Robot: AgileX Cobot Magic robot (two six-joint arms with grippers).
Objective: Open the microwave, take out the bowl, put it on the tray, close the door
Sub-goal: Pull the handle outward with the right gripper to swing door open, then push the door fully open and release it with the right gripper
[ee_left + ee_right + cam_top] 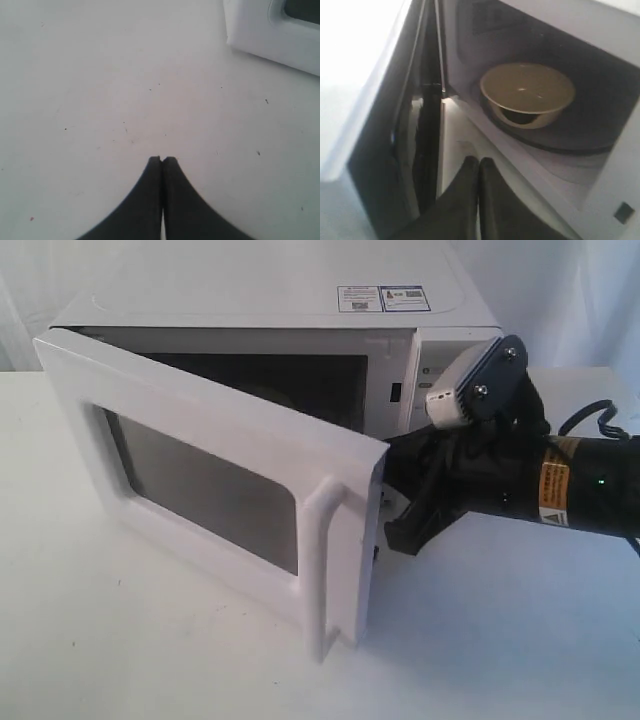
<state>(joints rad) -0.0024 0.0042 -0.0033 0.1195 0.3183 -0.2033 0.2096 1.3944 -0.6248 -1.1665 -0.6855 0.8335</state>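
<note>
The white microwave (260, 295) stands at the back with its door (220, 480) swung partly open toward the front; the bar handle (325, 560) is at the door's free edge. In the right wrist view the cream bowl (527, 92) sits on the dark turntable inside the cavity. My right gripper (479, 161) is shut and empty, its tips at the cavity's front sill behind the door's free edge. In the exterior view the door hides its tips. My left gripper (162, 159) is shut and empty over the bare table, near a corner of the door (272, 30).
The right arm (530, 480) reaches in from the right, just in front of the knob panel (440, 365). White tabletop (120, 640) lies in front of the door. No tray is in view.
</note>
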